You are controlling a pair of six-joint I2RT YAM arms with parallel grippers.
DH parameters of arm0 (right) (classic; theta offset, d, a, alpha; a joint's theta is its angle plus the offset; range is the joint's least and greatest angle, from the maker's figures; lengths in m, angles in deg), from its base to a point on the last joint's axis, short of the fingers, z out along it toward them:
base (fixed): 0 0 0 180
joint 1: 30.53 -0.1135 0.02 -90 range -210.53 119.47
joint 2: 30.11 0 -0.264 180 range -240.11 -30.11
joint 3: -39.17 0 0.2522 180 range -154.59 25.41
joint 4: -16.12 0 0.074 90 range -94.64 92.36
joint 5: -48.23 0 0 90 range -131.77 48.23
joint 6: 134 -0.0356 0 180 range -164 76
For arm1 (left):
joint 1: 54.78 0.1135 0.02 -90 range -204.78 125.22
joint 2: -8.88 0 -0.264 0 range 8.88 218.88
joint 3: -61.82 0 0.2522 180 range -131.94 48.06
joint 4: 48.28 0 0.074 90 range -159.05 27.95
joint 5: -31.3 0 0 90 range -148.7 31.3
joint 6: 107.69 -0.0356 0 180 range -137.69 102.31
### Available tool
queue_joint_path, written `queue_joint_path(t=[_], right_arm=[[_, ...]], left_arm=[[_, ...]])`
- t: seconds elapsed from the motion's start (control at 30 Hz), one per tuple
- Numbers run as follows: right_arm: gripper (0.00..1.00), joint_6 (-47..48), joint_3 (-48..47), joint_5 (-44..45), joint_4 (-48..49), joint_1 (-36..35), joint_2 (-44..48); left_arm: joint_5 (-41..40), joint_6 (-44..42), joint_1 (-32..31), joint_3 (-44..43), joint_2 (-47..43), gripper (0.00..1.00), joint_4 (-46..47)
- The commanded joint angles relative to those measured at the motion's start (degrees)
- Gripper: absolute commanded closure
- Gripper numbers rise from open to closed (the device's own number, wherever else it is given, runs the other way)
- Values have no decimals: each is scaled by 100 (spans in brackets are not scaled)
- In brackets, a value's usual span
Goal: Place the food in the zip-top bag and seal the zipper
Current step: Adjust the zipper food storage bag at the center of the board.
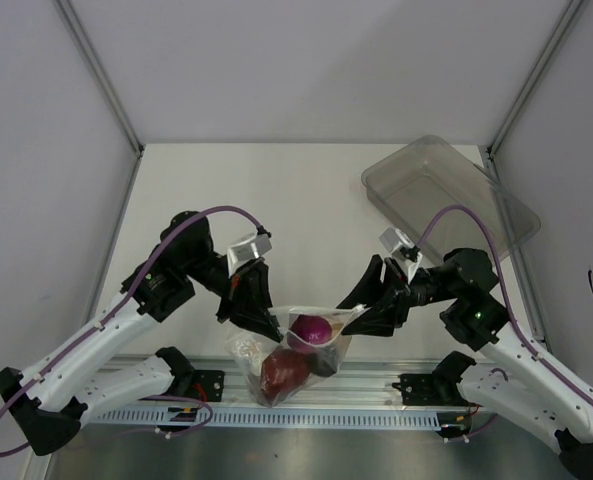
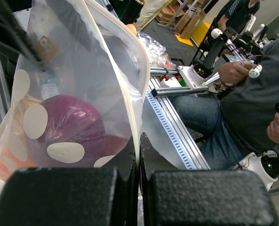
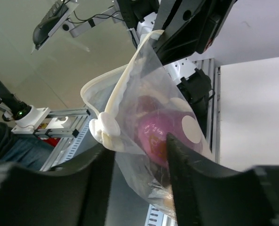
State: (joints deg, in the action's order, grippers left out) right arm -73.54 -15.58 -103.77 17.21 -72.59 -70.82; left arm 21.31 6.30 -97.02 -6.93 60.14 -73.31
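Currently left fingers (image 2: 123, 193) pinch zip-top bag (image 2: 83, 70); purple onion-like ball (image 2: 73, 122) inside

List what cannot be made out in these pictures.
Top view: what lies under the purple onion-like ball and dark red piece, blurred by the crinkled zip-top bag.
Left wrist view: the bag's bottom, cut off behind the left claw.
Right wrist view: whether the right claw touches the bag; its fingers hide the contact.

Dark plum-like ball (image 1: 325, 364) half hidden in zip-top bag (image 1: 348, 322), left gripper (image 2: 138, 150) cut off below (wrist view)
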Motion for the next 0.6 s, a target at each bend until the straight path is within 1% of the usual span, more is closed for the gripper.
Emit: queue_joint_path(t=[0.0, 0.03, 0.07, 0.1, 0.17, 0.2, 0.23, 0.27, 0.3, 0.33, 0.37, 0.4, 0.43, 0.47, 0.5, 0.53, 0.57], right_arm=[[53, -131, -67, -164, 413, -91, -60], [62, -175, -49, -155, 431, -100, -69], [66, -192, -40, -155, 474, -118, -77], [79, -219, -40, -111, 518, -127, -95], [97, -350, -40, -50, 641, -144, -130], [100, -403, -49, 12, 677, -153, -130], [100, -438, -58, 73, 660, -153, -148], [100, -404, -128, 152, 468, -153, -165], [100, -343, -154, 440, 301, -153, -148], [100, -307, -163, 582, 177, -144, -122], [100, -315, -155, 671, 37, -144, -95], [100, -307, -137, 767, -78, -144, -78], [100, -298, -137, 942, -201, -144, -51], [100, -324, -128, 1022, -402, -153, -43], [100, -359, -85, 1119, -456, -144, -34], [100, -412, -32, 1285, -448, -144, 1], [100, -482, 38, 1382, -431, -153, 10]], left_arm=[[235, 123, 67, -153, -73, 100, 458], [243, 141, 75, -162, -73, 99, 467], [217, 141, 75, -153, -64, 99, 476], [217, 141, 75, -136, -64, 100, 476], [182, 141, 93, -92, -20, 99, 494], [147, 124, 128, -66, -11, 99, 485], [68, 89, 163, -48, -3, 99, 459], [-176, 45, 216, -48, 41, 98, 259], [-335, -121, 347, -56, 85, 94, 83], [-502, -253, 409, -91, 129, 86, -128], [-678, -402, 462, -179, 190, 86, -696], [-940, -586, 523, -214, 321, 87, -954], [-1108, -867, 532, -267, 384, 80, -1174], [-1336, -956, 550, -294, 463, 77, -1533], [-1678, -1079, 559, -285, 498, 73, -1615], [-1812, -1107, 568, -224, 533, 61, -1668], [-1944, -1124, 585, -197, 560, 59, -1703]])
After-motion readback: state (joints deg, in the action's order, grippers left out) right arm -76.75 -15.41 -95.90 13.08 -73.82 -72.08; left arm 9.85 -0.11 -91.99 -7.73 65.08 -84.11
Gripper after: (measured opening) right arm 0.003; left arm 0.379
